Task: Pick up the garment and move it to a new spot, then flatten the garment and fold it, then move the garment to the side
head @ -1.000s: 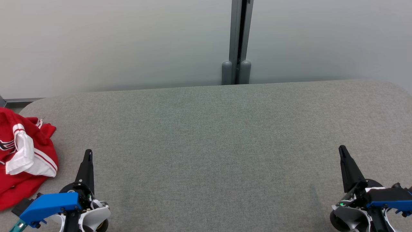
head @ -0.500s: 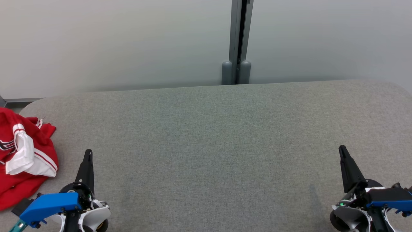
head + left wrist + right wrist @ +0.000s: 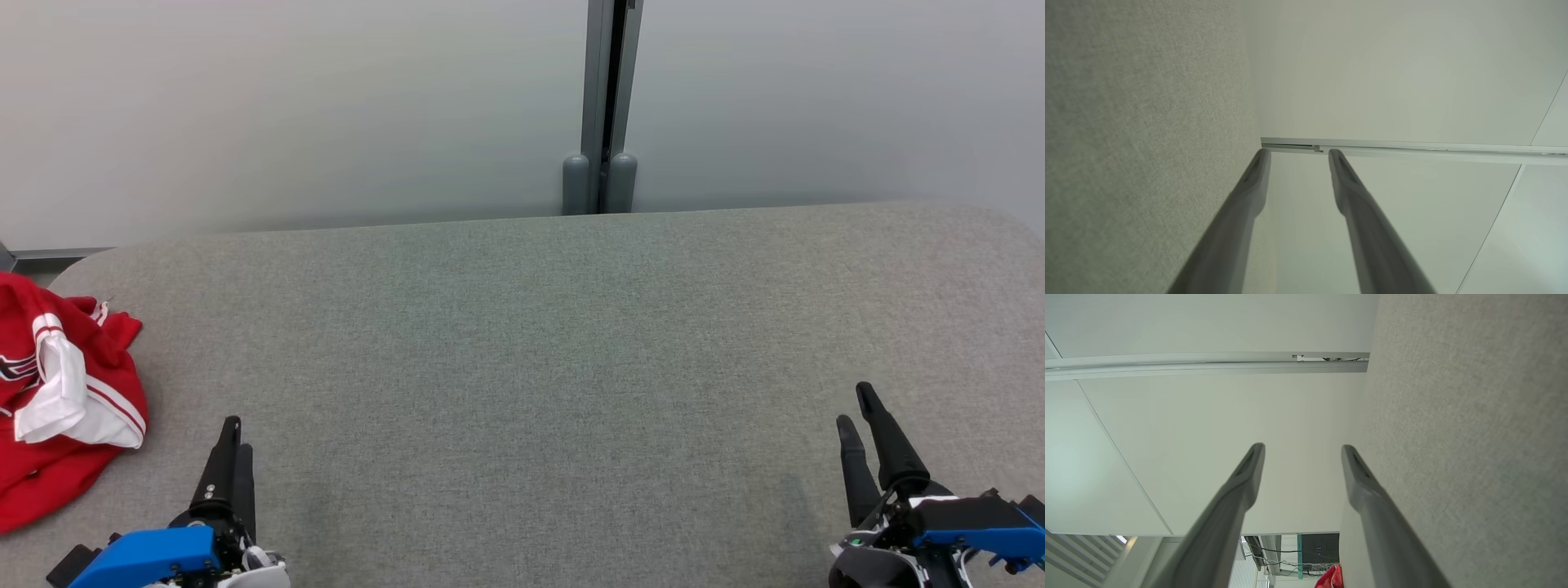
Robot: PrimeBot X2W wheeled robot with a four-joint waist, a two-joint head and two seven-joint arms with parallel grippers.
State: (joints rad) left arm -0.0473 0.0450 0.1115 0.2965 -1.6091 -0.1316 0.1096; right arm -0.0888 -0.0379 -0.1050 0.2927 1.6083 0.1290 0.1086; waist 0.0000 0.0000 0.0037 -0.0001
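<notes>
Over the near edge of the grey fabric-covered table (image 3: 522, 367), toward its left end, the left gripper (image 3: 237, 433) hovers with its dark fingers pointing toward the table's far edge. The left wrist view shows this gripper (image 3: 1298, 152) with its jaws spread and nothing between them. Over the same near edge, toward the table's right end, the right gripper (image 3: 854, 404) points the same way. Its jaws also stand apart and empty, as the right wrist view (image 3: 1302, 446) confirms.

A little farther in, the garment (image 3: 49, 474) lies crumpled on the table's left end. It is red with white trim, and neither gripper touches it. The right wrist view catches a red scrap of it (image 3: 1331, 580) past the table's far end.

Behind the table's far edge rises a pale wall (image 3: 286, 106). A grey post (image 3: 602, 82) stands against it, just right of the table's middle.
</notes>
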